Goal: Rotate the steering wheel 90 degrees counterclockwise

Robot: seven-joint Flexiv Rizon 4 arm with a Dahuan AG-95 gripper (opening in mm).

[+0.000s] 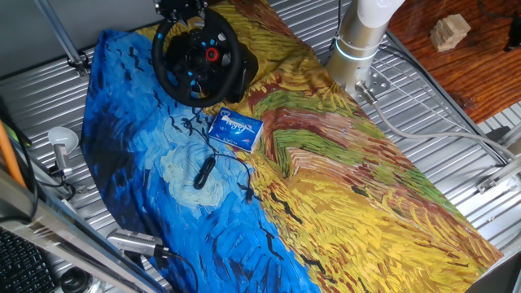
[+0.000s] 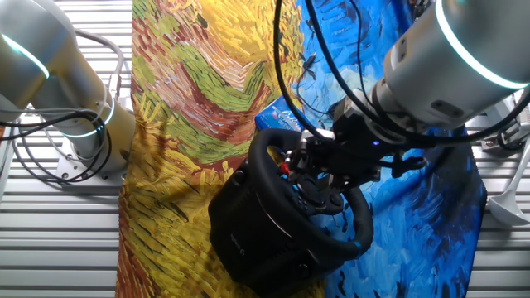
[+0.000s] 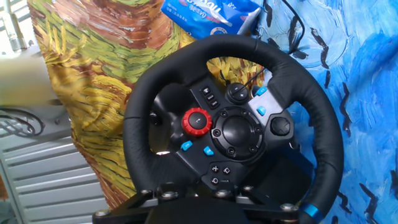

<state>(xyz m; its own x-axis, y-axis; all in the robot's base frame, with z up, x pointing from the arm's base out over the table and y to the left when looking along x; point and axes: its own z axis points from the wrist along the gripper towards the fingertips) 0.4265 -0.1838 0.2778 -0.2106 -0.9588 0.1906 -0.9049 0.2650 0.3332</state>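
The black steering wheel (image 1: 195, 57) stands on its bulky base at the far end of the painted cloth, with a red knob (image 3: 197, 122) and blue buttons on its hub. In the hand view the steering wheel (image 3: 323, 124) fills the frame, its hub tilted and a blue rim stripe (image 3: 313, 211) at the lower right. My gripper (image 1: 181, 10) is at the wheel's far rim. In the other fixed view the gripper (image 2: 319, 165) sits right against the wheel (image 2: 356, 236). Its fingers are hidden behind its own body (image 3: 193, 211), so I cannot see whether they hold the rim.
A small blue packet (image 1: 234, 129) lies just in front of the wheel, and a thin black cable with plug (image 1: 203, 171) nearer still. The arm's base (image 1: 358, 41) stands beside the cloth. A second arm (image 2: 50, 74) stands at the table's other side.
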